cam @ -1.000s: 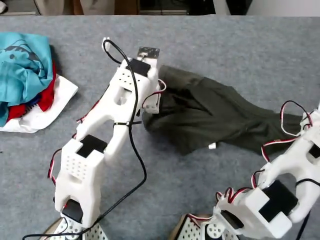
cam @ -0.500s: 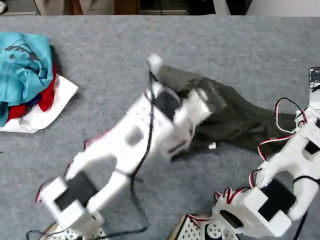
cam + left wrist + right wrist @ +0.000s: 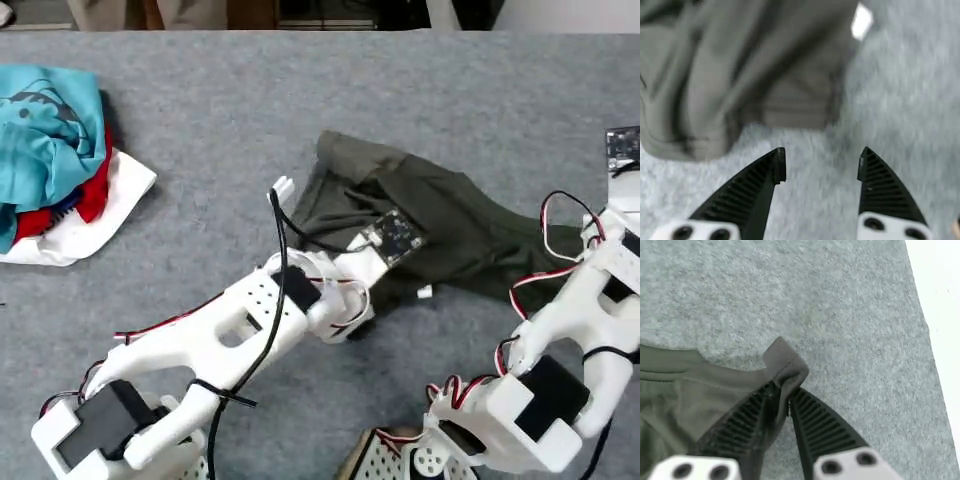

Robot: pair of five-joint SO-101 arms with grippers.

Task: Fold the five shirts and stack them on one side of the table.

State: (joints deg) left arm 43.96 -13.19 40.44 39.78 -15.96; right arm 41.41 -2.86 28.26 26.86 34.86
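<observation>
A dark olive shirt [image 3: 450, 215] lies crumpled across the middle of the grey table [image 3: 300, 90], with a small white tag [image 3: 425, 292] at its near edge. My left arm [image 3: 250, 320] stretches from the near left to that edge. In the left wrist view my left gripper [image 3: 820, 162] is open just above the bare felt, short of the shirt's hem [image 3: 790, 107], holding nothing. The right arm [image 3: 560, 330] stands at the shirt's right end. There my right gripper [image 3: 782, 395] is shut on a corner of the olive shirt [image 3: 782, 362].
A pile of shirts sits at the far left: a teal one [image 3: 45, 115] on top, red [image 3: 95, 190] beneath, and white [image 3: 110, 195] at the bottom. The table's right edge [image 3: 920, 315] runs close beside the right gripper.
My left arm has swung from the shirt's far left corner down to its near edge. The shirt's left part has shifted a little. The right arm has crept slightly away from the front.
</observation>
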